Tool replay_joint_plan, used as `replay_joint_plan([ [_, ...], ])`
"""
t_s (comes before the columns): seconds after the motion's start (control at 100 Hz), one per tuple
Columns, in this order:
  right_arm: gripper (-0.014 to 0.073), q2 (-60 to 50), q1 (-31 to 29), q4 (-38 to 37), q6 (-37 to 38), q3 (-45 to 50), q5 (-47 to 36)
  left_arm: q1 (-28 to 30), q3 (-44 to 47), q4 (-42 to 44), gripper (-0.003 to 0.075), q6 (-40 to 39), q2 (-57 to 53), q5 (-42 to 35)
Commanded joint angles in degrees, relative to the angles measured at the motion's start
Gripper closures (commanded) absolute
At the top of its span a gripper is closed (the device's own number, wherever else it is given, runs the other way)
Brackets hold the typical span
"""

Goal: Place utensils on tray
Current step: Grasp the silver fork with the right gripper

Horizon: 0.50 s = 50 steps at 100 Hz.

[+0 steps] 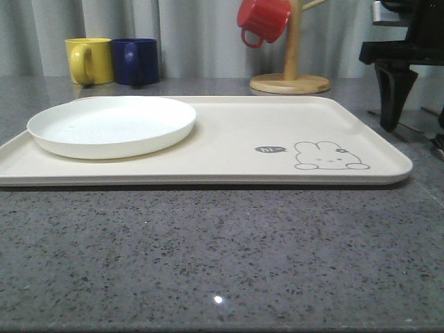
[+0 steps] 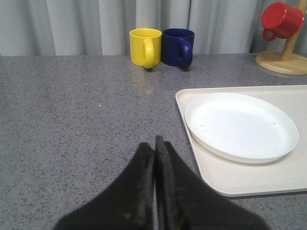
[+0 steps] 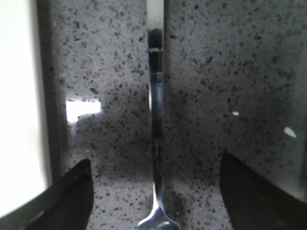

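A speckled grey stone countertop [image 1: 222, 250] is seen across the whole scene, with a grey curtain [image 1: 194, 35] hung behind it. A large cream tray [image 1: 229, 149] with a rabbit drawing [image 1: 326, 156] near its right front corner is laid flat on the countertop. A white plate [image 1: 111, 125] is set on the left part of the tray, and the rest of the tray surface is left bare. A wooden mug stand [image 1: 291, 69] with a red mug [image 1: 263, 21] hung from it is placed behind the tray, towards the right. A yellow mug [image 1: 90, 61] and a dark blue mug [image 1: 135, 62] are stood side by side, touching, behind the tray's left end.

The right gripper [image 3: 156, 191] is lowered over the countertop just beside the tray's right edge, seen in the front view as a dark arm at the far right. Its fingers [image 3: 67, 196] are spread wide, and nothing is held between them. A slim shiny utensil [image 3: 156, 120] is lain flat on the countertop between the fingers, apart from both; its handle is seen running lengthwise, widening at one end, but whether it is a fork or a spoon cannot be told. It is placed off the tray, near its rim.

The left gripper [image 2: 154, 158] is held above the countertop to the left of the tray, its fingers pressed together with nothing between them
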Motion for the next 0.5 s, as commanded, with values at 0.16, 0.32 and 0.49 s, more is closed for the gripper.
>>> replay_joint_plan([
  [0.16,0.0297,-0.9,0.1,0.5,1.2,-2.5,-0.9,-0.3,-1.5,-0.5,0.0739,0.0,0.9,-4.4],
  [0.32,0.0644,-0.9,0.1,0.5,1.6,-2.5,-1.6,-0.3,-1.5,-0.5,0.0739,0.0,0.9,-4.4],
  [0.49,0.0661,-2.0,0.8,0.4,1.8,-2.5,-1.2,-0.3,-1.5,-0.5,0.0739,0.0,0.9,-4.4],
])
